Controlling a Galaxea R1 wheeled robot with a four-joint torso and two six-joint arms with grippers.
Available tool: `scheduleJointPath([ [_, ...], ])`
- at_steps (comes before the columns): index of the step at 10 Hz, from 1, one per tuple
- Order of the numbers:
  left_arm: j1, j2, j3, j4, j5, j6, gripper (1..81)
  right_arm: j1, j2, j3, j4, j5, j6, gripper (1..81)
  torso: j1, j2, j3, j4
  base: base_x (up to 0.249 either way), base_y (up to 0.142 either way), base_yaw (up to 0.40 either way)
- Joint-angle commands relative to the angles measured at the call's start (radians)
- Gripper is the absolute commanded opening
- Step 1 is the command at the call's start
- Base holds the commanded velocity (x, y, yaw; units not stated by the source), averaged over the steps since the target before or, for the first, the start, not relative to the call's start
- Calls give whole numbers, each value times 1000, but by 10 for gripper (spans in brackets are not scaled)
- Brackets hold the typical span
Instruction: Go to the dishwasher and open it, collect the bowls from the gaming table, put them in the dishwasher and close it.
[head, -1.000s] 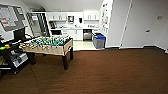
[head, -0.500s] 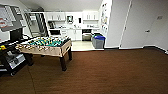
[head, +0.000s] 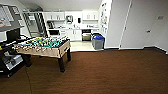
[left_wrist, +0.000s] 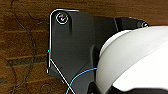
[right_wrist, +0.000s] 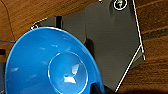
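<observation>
Driving across dark wood floor (head: 105, 75) with a bowl in each wrist camera's sight. Held large against the right gripper's dark plate: a bright blue bowl (right_wrist: 50, 65), hollow side facing the camera. Beside the left gripper's plate: a white bowl (left_wrist: 135, 60), seen from its rounded outside. Fingers of either gripper hard to make out — cannot tell whether spread, pressed together or pinching a rim, so the hold itself stays a guess.

Far ahead in the head view, a kitchenette with white cabinets (head: 72, 33); a dark opening low among them (head: 86, 35) is probably the dishwasher, too small to be sure. Nearer, off to one side, a table-football table (head: 42, 46) with green field and rods; a grey bin with a blue lid (head: 98, 42) stands by the kitchenette's edge.

Risks, as judged: a jolt at the change from wood to pale kitchen floor could shake a loosely held bowl free; a wide turn could clip the bin.

Head view gives the route but no bowls; wrist views give the bowls and bare floorboards, nothing of the way ahead.
</observation>
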Motion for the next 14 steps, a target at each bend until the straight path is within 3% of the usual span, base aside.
scheduleJointPath([
  [1, -37, -16, -4, 5, 26, 0, 10, 28, 1, 3, -10, -21, -2, 10, 0, 0, 0, 0, 97, 0, 0],
  [14, -34, -15, -4, 5, 19, 1, 10, 33, 1, 3, -10, -36, -2, 10, -1, 0, 0, 0, 127, 0, 0],
])
